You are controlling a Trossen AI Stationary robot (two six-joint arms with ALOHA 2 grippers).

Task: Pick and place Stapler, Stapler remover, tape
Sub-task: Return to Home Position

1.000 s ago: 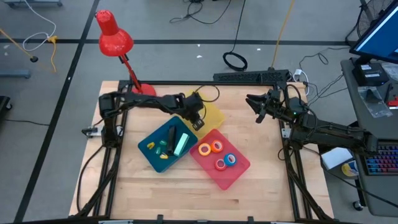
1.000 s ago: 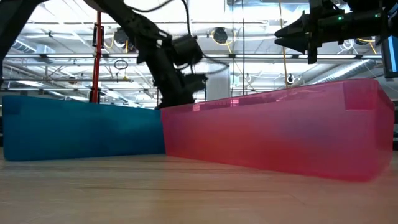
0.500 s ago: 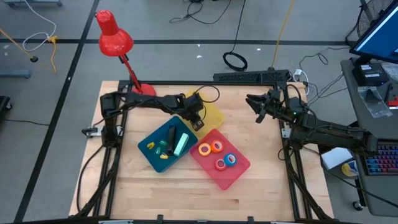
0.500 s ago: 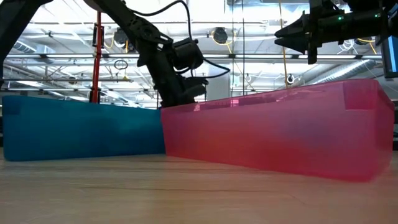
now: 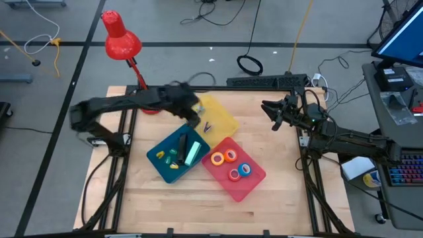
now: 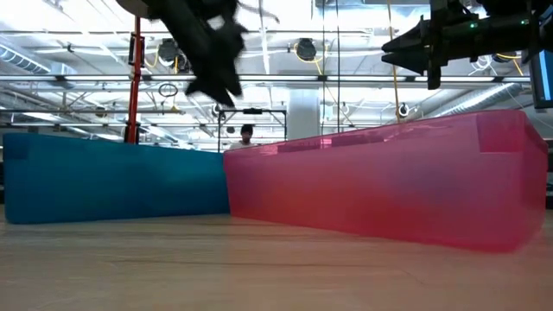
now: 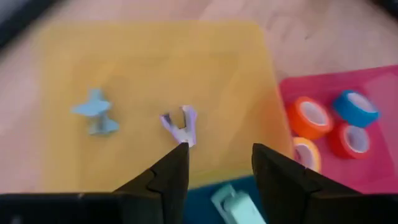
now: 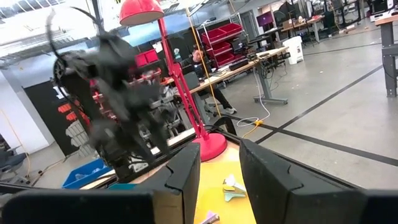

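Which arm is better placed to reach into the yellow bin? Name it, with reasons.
Left, likely. The left gripper hangs open by the yellow bin; the right gripper waits farther away.

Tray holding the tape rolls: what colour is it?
Pink; the tray shows best in the high view.

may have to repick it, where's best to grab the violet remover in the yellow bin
From straight above: the violet remover lies flat in the yellow bin, clear of the blue remover and the walls. Close across the narrow end where its two arms meet, probably. The left gripper, open, hangs near the bin; the right gripper waits far right.
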